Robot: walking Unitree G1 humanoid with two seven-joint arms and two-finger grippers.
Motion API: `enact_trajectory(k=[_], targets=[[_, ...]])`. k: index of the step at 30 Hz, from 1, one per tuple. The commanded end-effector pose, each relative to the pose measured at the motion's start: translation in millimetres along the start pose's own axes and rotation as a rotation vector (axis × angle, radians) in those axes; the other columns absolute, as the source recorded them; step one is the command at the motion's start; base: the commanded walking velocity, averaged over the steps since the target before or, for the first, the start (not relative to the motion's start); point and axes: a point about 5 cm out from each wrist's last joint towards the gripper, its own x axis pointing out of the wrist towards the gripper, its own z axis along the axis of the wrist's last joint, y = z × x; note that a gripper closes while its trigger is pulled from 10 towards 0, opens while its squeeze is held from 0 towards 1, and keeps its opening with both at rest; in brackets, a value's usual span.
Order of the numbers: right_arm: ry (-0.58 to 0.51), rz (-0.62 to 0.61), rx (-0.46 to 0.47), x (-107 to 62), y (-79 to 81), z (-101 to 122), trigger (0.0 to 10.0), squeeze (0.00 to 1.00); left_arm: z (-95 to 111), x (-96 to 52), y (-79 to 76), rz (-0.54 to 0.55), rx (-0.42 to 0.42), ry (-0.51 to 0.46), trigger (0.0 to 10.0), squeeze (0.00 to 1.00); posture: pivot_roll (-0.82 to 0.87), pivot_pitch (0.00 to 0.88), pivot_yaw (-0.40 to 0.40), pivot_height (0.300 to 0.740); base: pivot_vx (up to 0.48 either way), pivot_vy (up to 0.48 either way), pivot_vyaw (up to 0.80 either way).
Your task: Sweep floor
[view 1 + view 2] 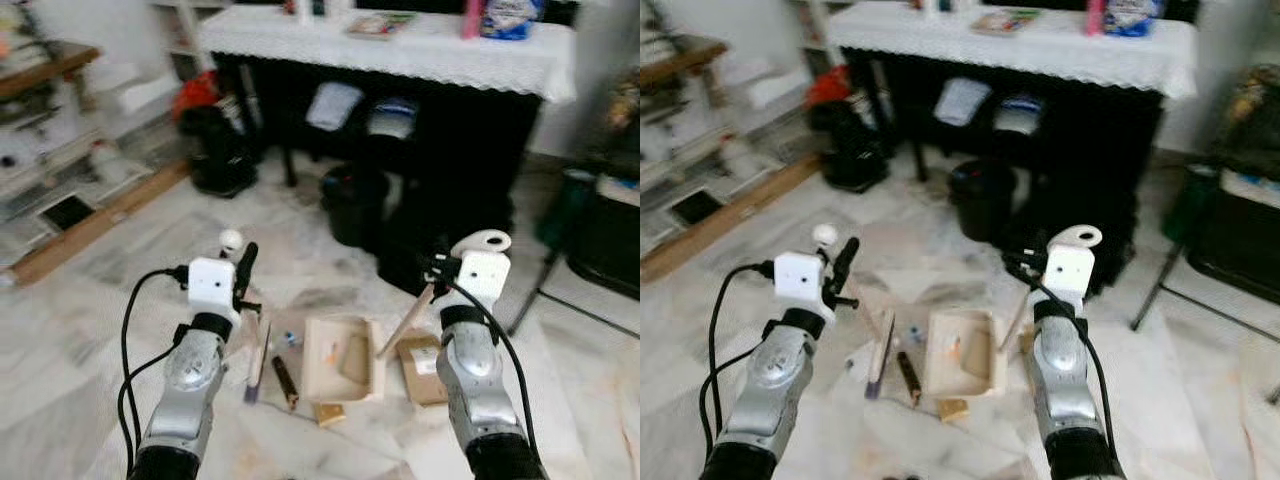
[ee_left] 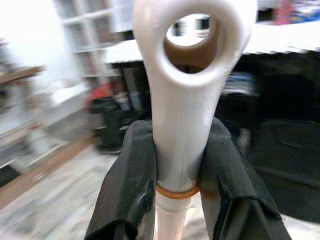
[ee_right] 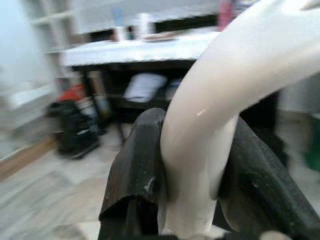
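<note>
Broom (image 1: 257,355) and dustpan (image 1: 345,358), each pinched by a gripper, lie among cardboard scraps (image 1: 424,365) before a black bin (image 1: 355,205).

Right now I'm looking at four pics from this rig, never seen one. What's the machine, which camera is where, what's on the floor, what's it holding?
It is a walking humanoid with two silver arms, each ending in a two-fingered black claw. The two wide pictures come from its head, looking down at the floor. The two close-ups come from cameras on its wrists.

The left claw is shut on a cream broom handle with a hanging hole. The right claw is shut on a dustpan handle.

On the marble floor lie the dustpan, the broom head, a dark stick and cardboard scraps. Beyond stands a table with a lace cloth.
</note>
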Motion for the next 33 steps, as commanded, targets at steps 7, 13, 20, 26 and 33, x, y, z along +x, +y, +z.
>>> enact_trajectory(k=[7,13,20,26,33], targets=[[-0.055,0.059,0.023,5.3,16.0,10,10.0,0.00,-1,-1.5,18.4,0.098,0.053,0.006,10.0,0.00,0.07,0.000,0.053,0.740,0.000,0.000,0.80],[-0.059,0.058,0.027,5.6,17.1,10,10.0,0.00,-2,1.7,15.9,0.098,0.059,0.016,10.0,0.00,0.07,0.000,0.054,0.740,0.000,0.000,0.80],[-0.069,0.058,0.027,8.0,15.4,12,10.0,0.00,0,5.3,14.0,0.127,0.049,0.009,10.0,0.00,0.06,0.000,0.050,0.740,0.000,0.000,0.80],[-0.069,0.057,0.026,8.2,15.2,12,10.0,0.00,-1,5.3,13.8,0.130,0.048,0.009,10.0,0.00,0.06,0.000,0.050,0.740,0.000,0.000,0.80],[-0.075,0.077,-0.004,15.0,9.2,16,10.0,0.00,-9,-1.2,18.5,0.237,0.028,0.022,10.0,0.00,0.06,0.000,-0.016,0.740,0.000,0.000,0.80]])
